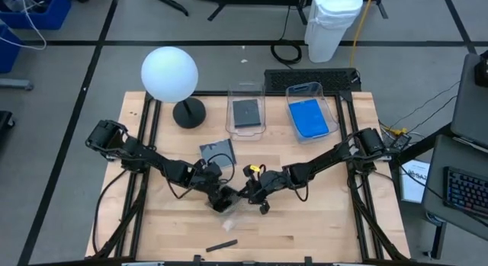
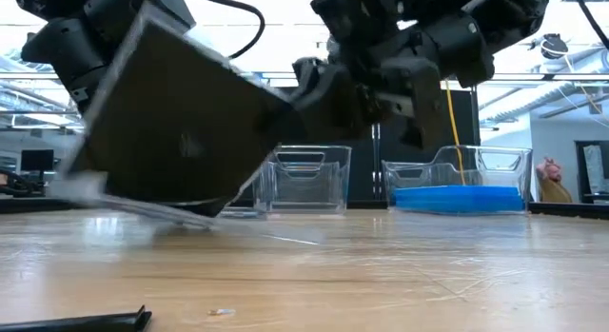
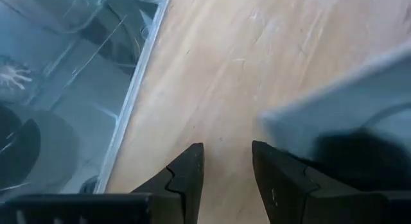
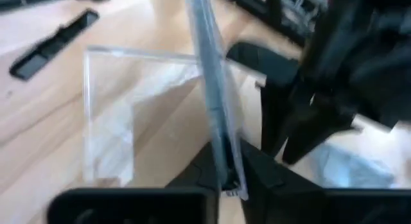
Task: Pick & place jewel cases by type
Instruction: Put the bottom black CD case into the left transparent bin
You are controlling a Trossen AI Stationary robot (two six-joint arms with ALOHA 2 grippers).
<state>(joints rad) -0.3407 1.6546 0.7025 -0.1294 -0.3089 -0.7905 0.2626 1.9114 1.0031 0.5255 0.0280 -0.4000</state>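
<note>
Both arms meet low over the middle of the wooden table [image 1: 320, 220], toward its near half. Around them the boards are mostly bare: open wood runs to the right edge and forward to the near edge, where only a small dark stick [image 1: 221, 245] lies. Behind the arms it is tighter. Two clear tubs stand at the far side, the left tub [image 1: 246, 112] holding a dark grey case [image 1: 246, 113] and the right tub [image 1: 312, 113] holding a bright blue case [image 1: 309, 118]. A white globe lamp [image 1: 169, 74] on a black foot sits at the far left corner, and another dark grey case [image 1: 217, 152] lies flat on the wood just behind the left arm.

The right gripper [image 4: 226, 161] has its two fingers pinched together on the edge of an opened jewel case [image 4: 212, 102]; the thin panel stands up between the pads, while the case's clear half [image 4: 128, 115] spreads on the table beside it. From table height the dark tray of that case [image 2: 176, 132] hangs tilted, one corner down near the wood.

The left gripper [image 3: 226, 176] is just beside it, fingers apart with bare table between them, the clear case close along one finger but not gripped
</note>
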